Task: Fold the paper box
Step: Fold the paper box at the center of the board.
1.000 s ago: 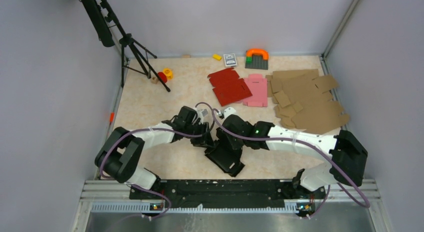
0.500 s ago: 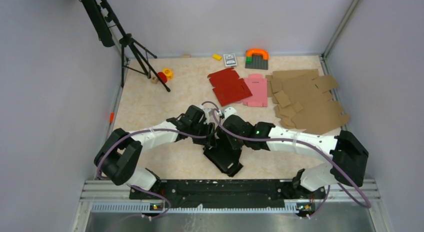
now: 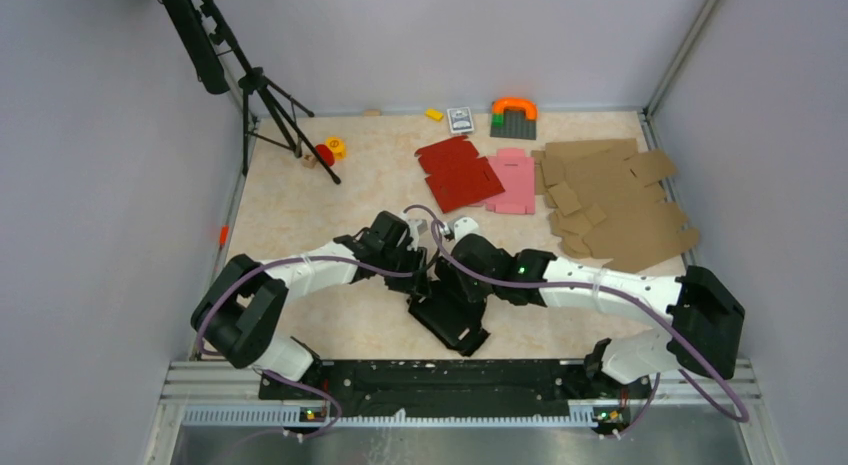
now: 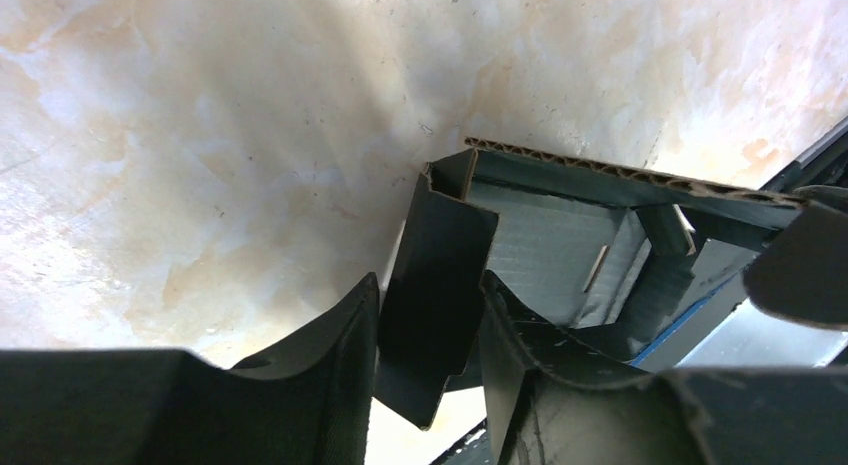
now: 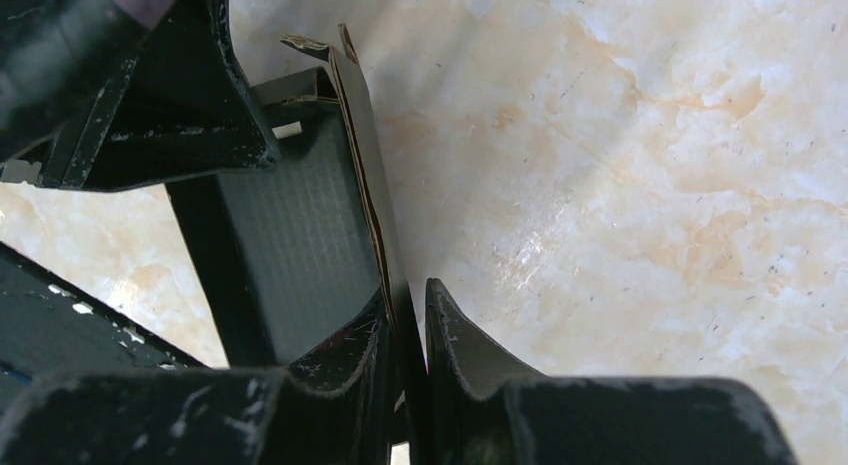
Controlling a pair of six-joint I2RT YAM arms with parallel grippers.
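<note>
Black, matte, half raised off the marbled table (image 3: 300, 205), just ahead of the arm bases and near the centre: paper box (image 3: 455, 320). Clamped from both sides! Left pincer (image 4: 428, 310) closed partway around a folded-over flap, one finger at each side edge of it. Right pincer (image 5: 405, 315) nearly shut, nipping a thin upright wall edge-on, its corrugated edge showing. Meeting over the box's far end, one reaching in from the left, the other from the right, almost touching each other.

Further back, well apart from the action: red blank (image 3: 458, 173) lying flat, pink blank (image 3: 514, 181) tucked against its right side, heap of brown cardboard sheets (image 3: 612, 200) off to the right. Along the far wall, yellow block (image 3: 433, 114), card deck (image 3: 460, 119), orange arch (image 3: 513, 107) on a grey base. Far left, tripod (image 3: 262, 90) planted on the table, small red and yellow toy (image 3: 329, 149) just beside its legs.
</note>
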